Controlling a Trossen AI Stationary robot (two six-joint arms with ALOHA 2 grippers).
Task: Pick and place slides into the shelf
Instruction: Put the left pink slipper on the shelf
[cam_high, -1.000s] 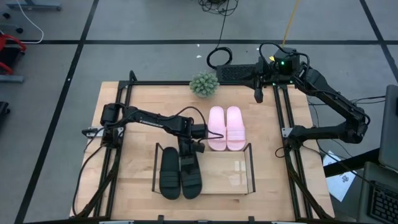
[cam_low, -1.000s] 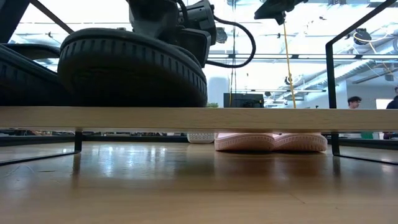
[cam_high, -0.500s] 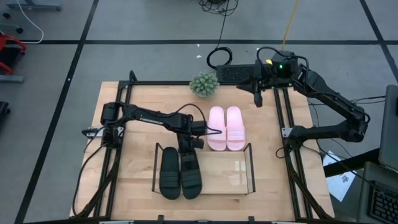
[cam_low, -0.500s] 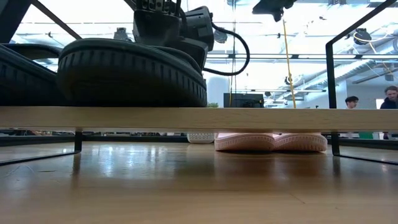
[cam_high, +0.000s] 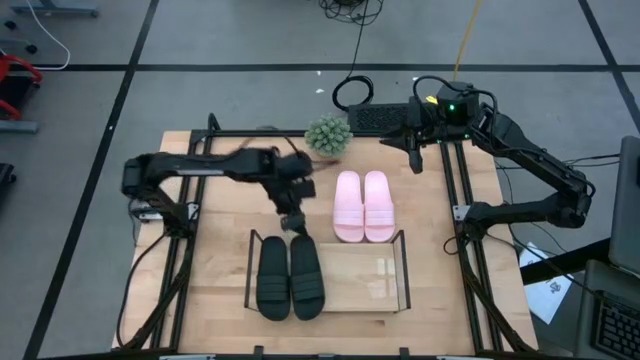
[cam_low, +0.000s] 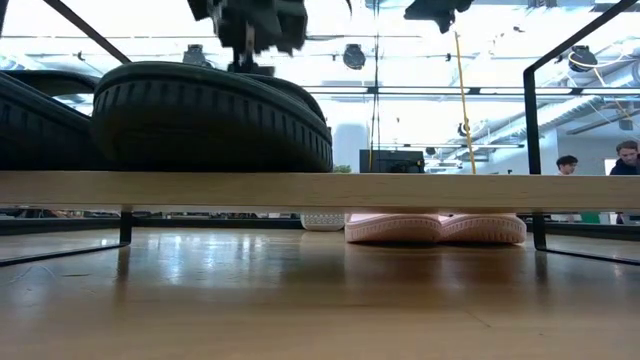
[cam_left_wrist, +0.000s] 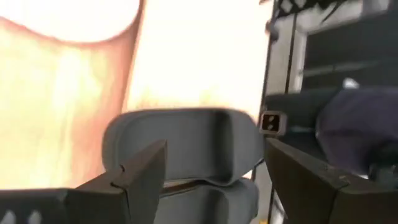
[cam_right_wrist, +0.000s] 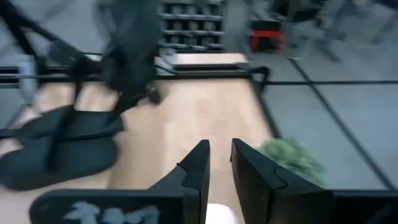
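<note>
Two black slides (cam_high: 290, 278) lie side by side on the left half of the shelf (cam_high: 375, 275), soles down on its board (cam_low: 400, 188). In the low view their soles (cam_low: 210, 120) loom large. Two pink slides (cam_high: 361, 206) lie on the table just beyond the shelf. My left gripper (cam_high: 293, 223) hangs open above the table past the black slides' far ends, touching nothing. The left wrist view shows a black slide's strap (cam_left_wrist: 186, 140) beyond its open fingers (cam_left_wrist: 214, 171). My right gripper (cam_high: 413, 156) waits high over the back right, fingers almost together (cam_right_wrist: 219, 168), nothing between them.
A small green plant (cam_high: 328, 135) stands at the table's far edge, behind the pink slides. The black table frame (cam_high: 455, 215) runs along both sides. The shelf's right half (cam_high: 375, 262) holds nothing. People show in the room far behind (cam_low: 570, 165).
My left gripper has risen from the far end of the right black slide and drawn back toward the table's far edge, its arm swinging up. Both black slides stay where they were on the shelf.
</note>
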